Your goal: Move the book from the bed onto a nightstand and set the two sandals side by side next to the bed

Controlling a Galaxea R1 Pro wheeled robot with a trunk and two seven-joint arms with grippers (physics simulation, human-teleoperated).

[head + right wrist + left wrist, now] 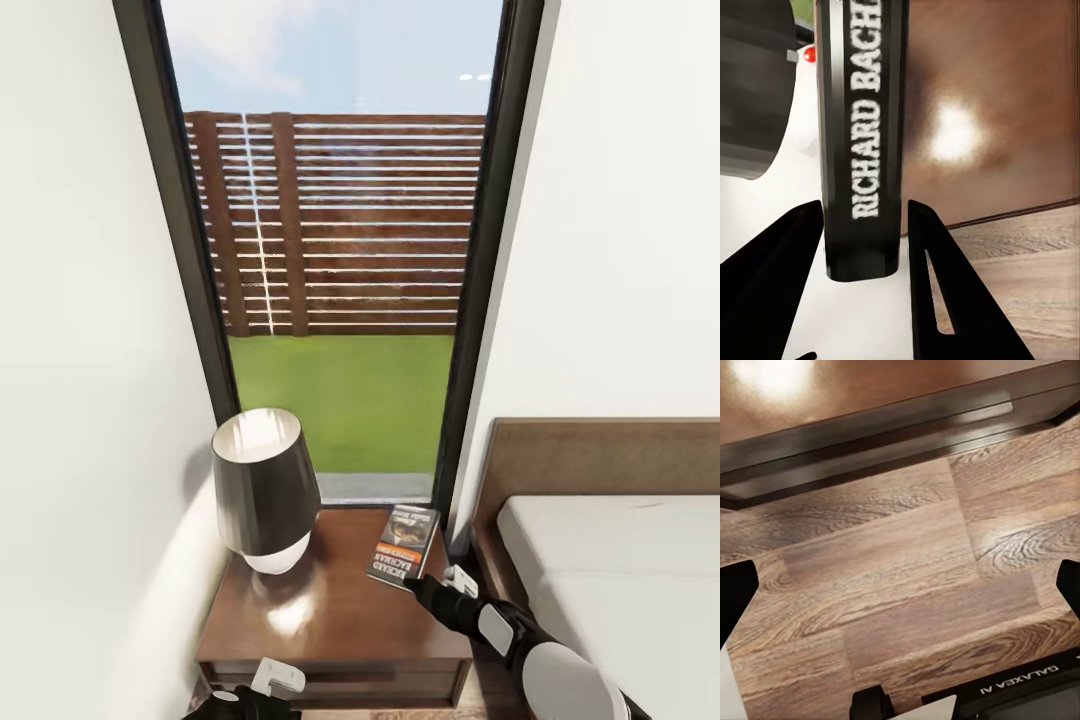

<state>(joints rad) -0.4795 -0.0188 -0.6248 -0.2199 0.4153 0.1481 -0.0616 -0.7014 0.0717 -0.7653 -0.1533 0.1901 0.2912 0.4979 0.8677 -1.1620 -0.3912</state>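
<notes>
Bed (pixel 610 560) cut off along the right and lower picture edges, nightstand (pixel 330 610) front partly cut at the bottom, left gripper (pixel 262 692) half out of the picture there, book (pixel 862 120) title running past the top edge in the right wrist view, smaller cover print (pixel 403 545) too small to read.

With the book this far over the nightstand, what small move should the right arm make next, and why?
Probably lower it slightly and open the right pincer. The book is over the nightstand top beside the lamp, tilted, with the pincer's fingers either side of its spine. Whether it already rests flat on the wood I cannot tell.
</notes>
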